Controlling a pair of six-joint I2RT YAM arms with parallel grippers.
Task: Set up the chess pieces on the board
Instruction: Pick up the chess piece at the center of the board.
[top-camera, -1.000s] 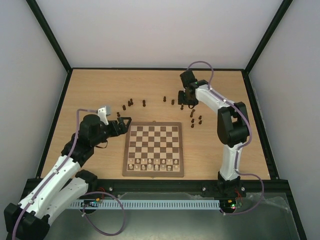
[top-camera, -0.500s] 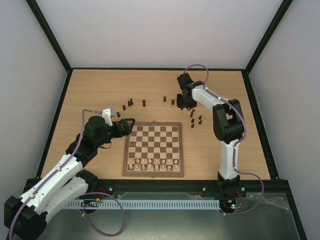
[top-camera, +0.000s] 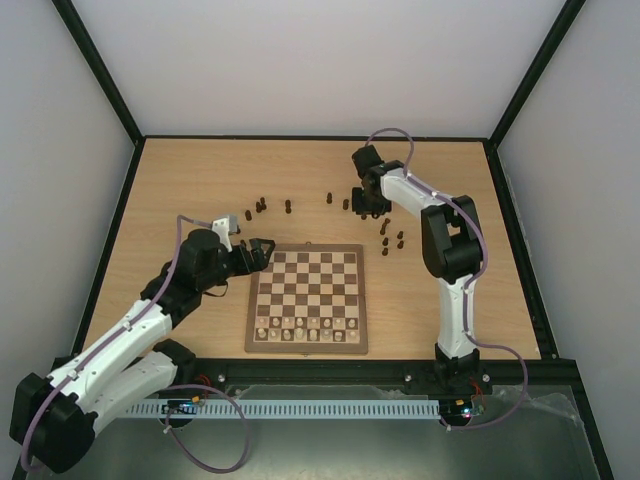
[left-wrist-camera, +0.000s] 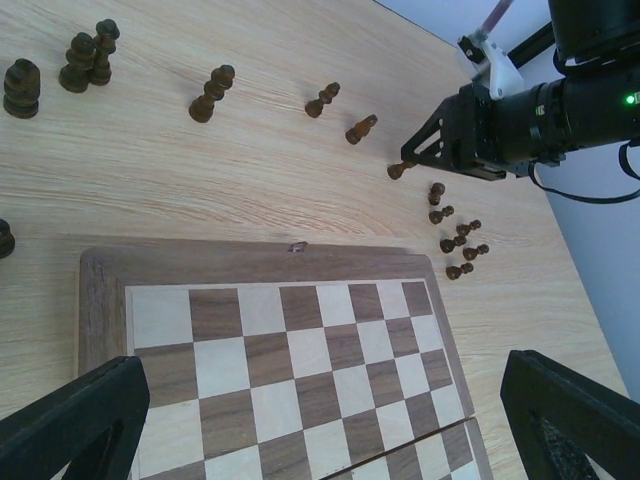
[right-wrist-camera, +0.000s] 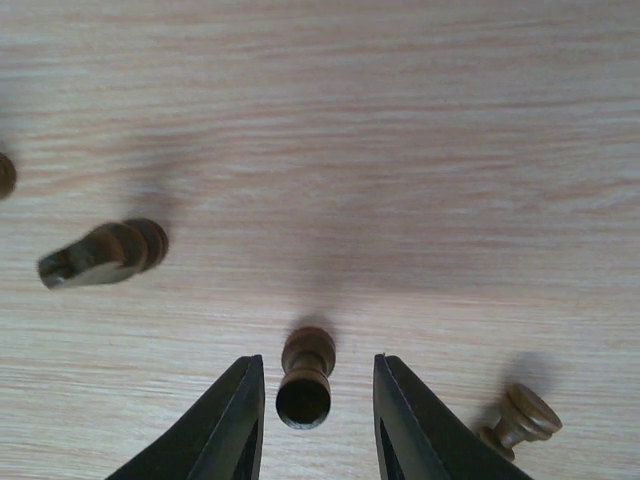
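The board (top-camera: 307, 247) lies mid-table, its far rows bare. Dark chess pieces (top-camera: 288, 206) stand scattered on the tabletop beyond it, with a cluster (top-camera: 388, 238) at the far right. My right gripper (right-wrist-camera: 316, 375) is down at the table with one dark pawn (right-wrist-camera: 305, 385) upright between its fingers. A gap shows on each side of the pawn, so the gripper is open and touches nothing. In the top view this gripper (top-camera: 368, 208) is behind the board's far right corner. My left gripper (left-wrist-camera: 325, 420) is wide open and empty, hovering over the board's far left part (left-wrist-camera: 250, 262).
Pale chessmen (top-camera: 305, 330) fill the board's two near rows. An upright dark piece (right-wrist-camera: 100, 253) stands left of the right gripper and another pawn (right-wrist-camera: 522, 420) lies toppled close on its right. More dark pieces (left-wrist-camera: 85, 55) stand left of the board's far edge.
The right gripper's fingers have narrowed around the dark pawn. The left arm has swung right, bringing its open gripper over the board's far left corner.
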